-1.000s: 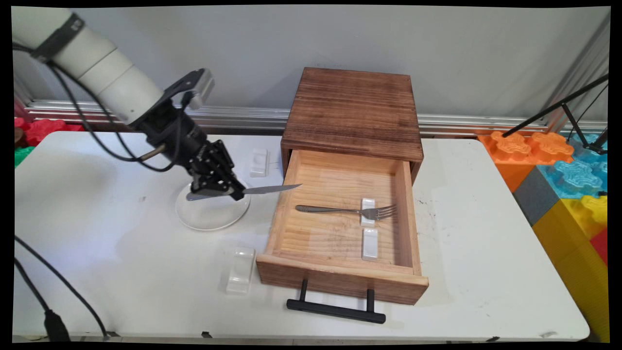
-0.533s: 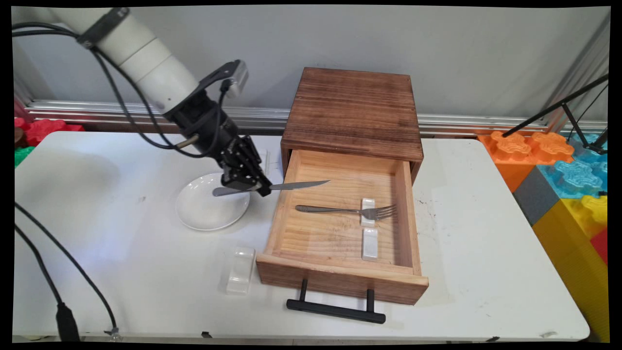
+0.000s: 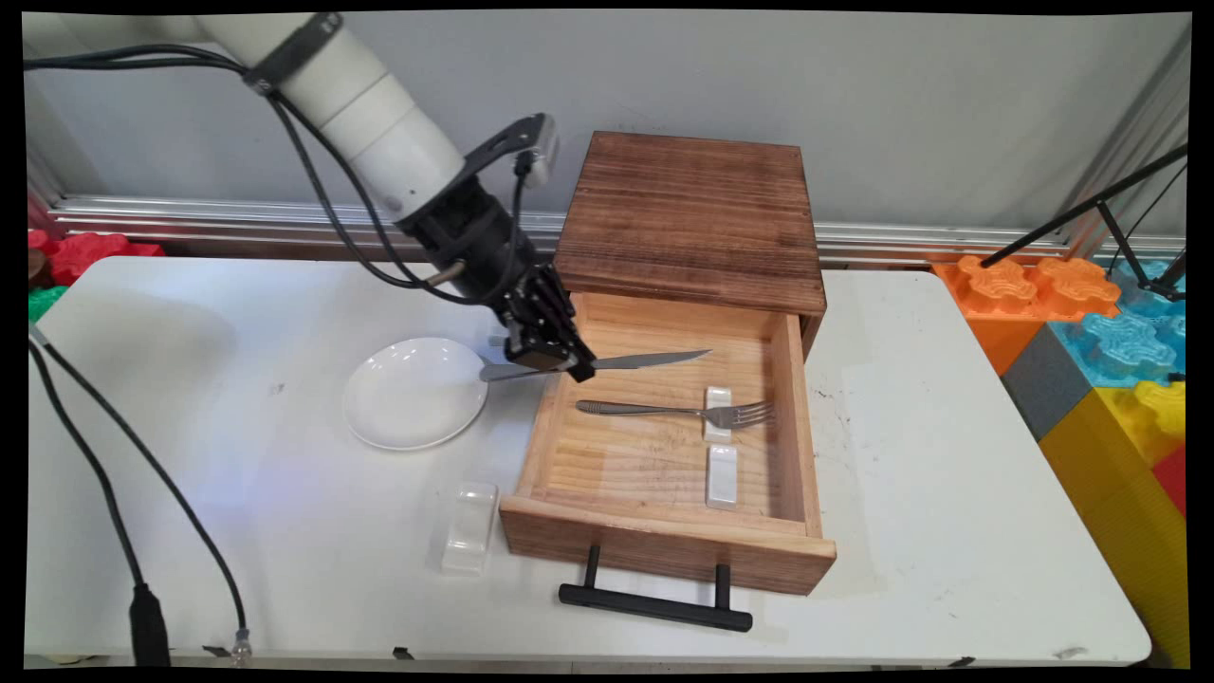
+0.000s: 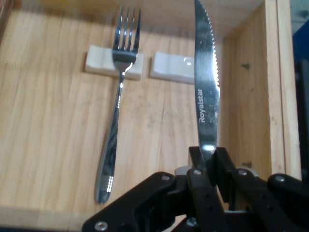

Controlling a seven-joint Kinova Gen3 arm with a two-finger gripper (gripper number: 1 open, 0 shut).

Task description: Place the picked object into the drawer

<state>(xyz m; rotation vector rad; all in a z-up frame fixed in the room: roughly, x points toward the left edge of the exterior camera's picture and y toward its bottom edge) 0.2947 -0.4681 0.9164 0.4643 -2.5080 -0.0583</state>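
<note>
Carrying a serrated table knife (image 3: 607, 364), the black gripper (image 3: 555, 359) hangs at the centre-left of the main view, just over the left wall of the open wooden drawer (image 3: 531, 446); its jaws are pinched narrow on the knife near where blade meets handle, as the hand view shows with the blade (image 4: 205, 87) rising straight up from between the fingers (image 4: 199, 162). The knife lies roughly level, handle end pointing left toward the white plate (image 3: 414, 392) and tip reaching right over the drawer's floor, clear of the wood beneath it as far as the pictures tell. Inside the drawer, a fork (image 3: 675, 411) already lies across the middle of the frame with its tines resting on one small white rest (image 3: 718, 410); a second white rest (image 3: 722, 475) sits just below it in the picture and carries nothing. In the hand view the middle of the blade shows just beside that bare rest (image 4: 174, 67), which lies right of the fork's rest. So the fork is placed, the knife is lifted and over the drawer but not set down, and the plate at centre-left holds nothing. Another pale rest (image 3: 469, 526) stands on the white table (image 3: 237, 531) at lower centre-left, outside the drawer's front corner. The drawer stands pulled out from its dark wooden cabinet (image 3: 689, 213), black handle (image 3: 654, 607) toward the bottom of the frame.
</note>
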